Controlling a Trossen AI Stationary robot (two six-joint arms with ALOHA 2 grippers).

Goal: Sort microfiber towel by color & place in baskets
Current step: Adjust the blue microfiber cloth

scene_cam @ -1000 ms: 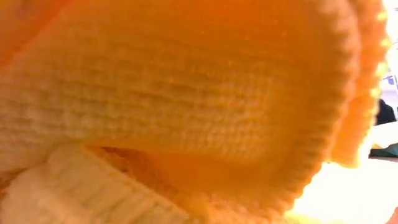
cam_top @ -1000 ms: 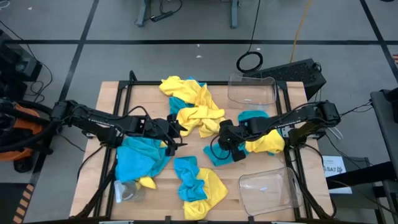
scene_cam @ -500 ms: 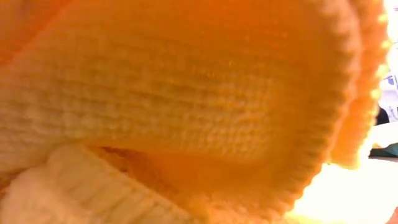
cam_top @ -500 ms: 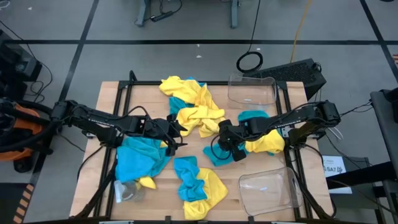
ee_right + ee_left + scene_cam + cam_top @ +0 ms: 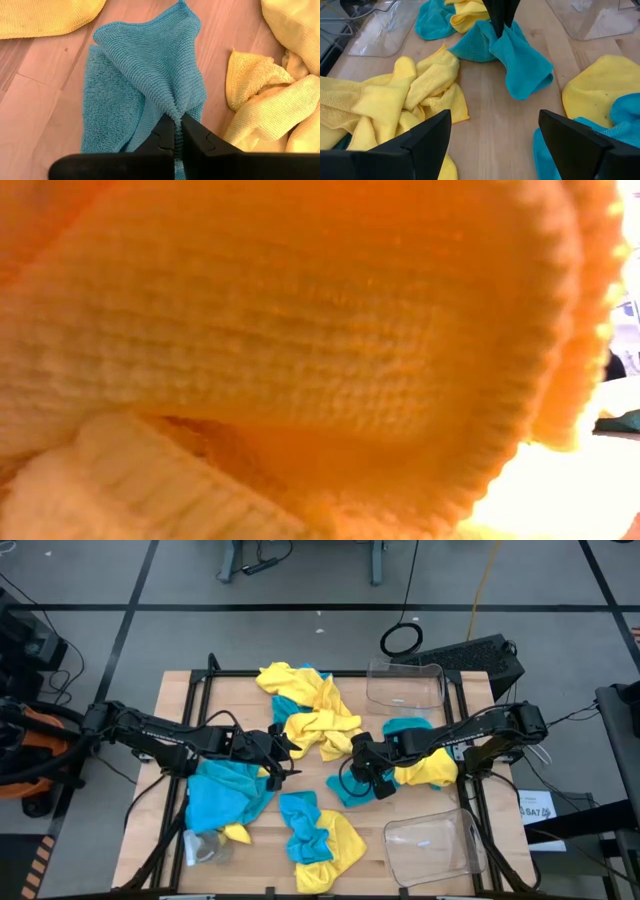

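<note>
Both clear plastic baskets, the far one (image 5: 405,686) and the near one (image 5: 433,848), sit along the table's right side with no towels in them; yellow and turquoise towels lie scattered over the wooden table (image 5: 178,700). The right gripper (image 5: 177,131) is pinched closed on a fold of a turquoise towel (image 5: 145,95) at mid-table. The left gripper (image 5: 492,132) hovers with fingers spread wide, empty, beside a yellow towel pile (image 5: 395,107).

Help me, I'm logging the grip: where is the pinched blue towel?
The blue towel hangs from the right gripper near the table's middle, beside the yellow pile.
</note>
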